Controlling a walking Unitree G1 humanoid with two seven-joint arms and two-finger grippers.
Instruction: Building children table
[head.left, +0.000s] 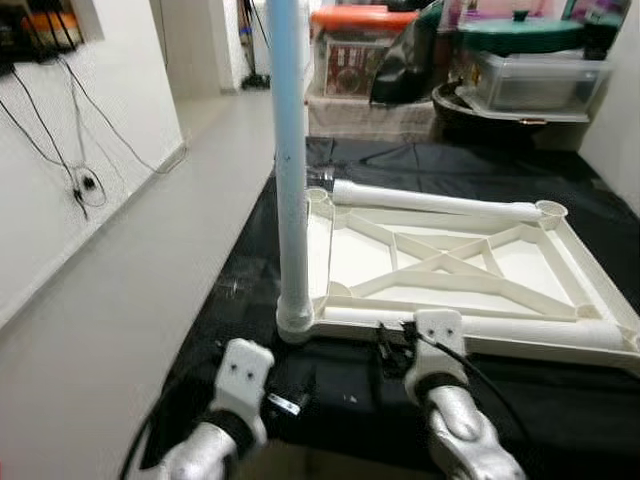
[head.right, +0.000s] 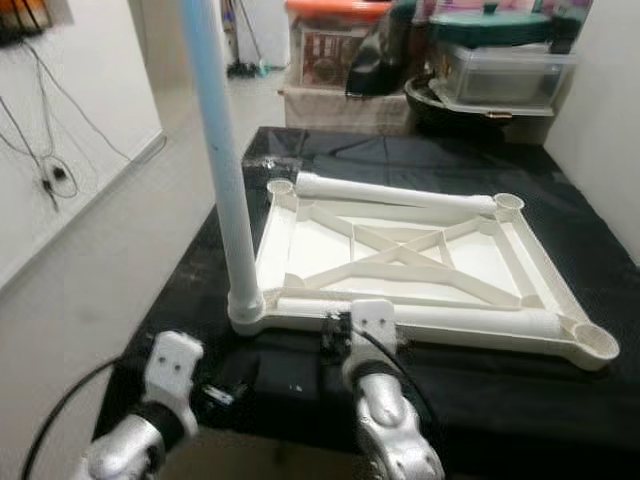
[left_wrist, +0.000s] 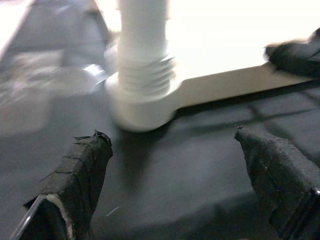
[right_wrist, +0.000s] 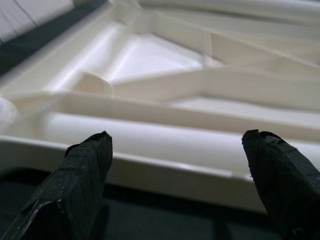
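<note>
A white plastic tabletop (head.left: 450, 270) is laid upside down on a counter (head.left: 560, 400) covered with black cloth, its underside ribbing and diagonal cross braces turned upward. One pale blue-white leg (head.left: 288, 170) is stood upright in the near corner socket on the robot's left, and its threaded base is seen seated in the socket in the left wrist view. Two loose legs are laid flat inside the frame: a far leg (head.left: 435, 200) along the back edge and a near leg (head.left: 480, 326) along the front edge. Open round sockets are seen at the other corners.

The left gripper (left_wrist: 180, 175) is held low over the black cloth just in front of the upright leg's socket, with its fingers (left_wrist: 75, 175) spread apart and nothing between them. The right gripper (right_wrist: 185, 170) is held close to the tabletop's front edge, facing the near leg, with its fingers (right_wrist: 75, 170) likewise parted and empty.

The counter is set beside a pale floor (head.left: 120, 300) that runs back along a white wall (head.left: 90, 130), on which dark cables (head.left: 80, 180) are hung. Behind the counter, clear storage boxes (head.left: 540, 80) are stacked, one topped with an orange lid (head.left: 360, 18) and another with a green lid (head.left: 520, 35).
</note>
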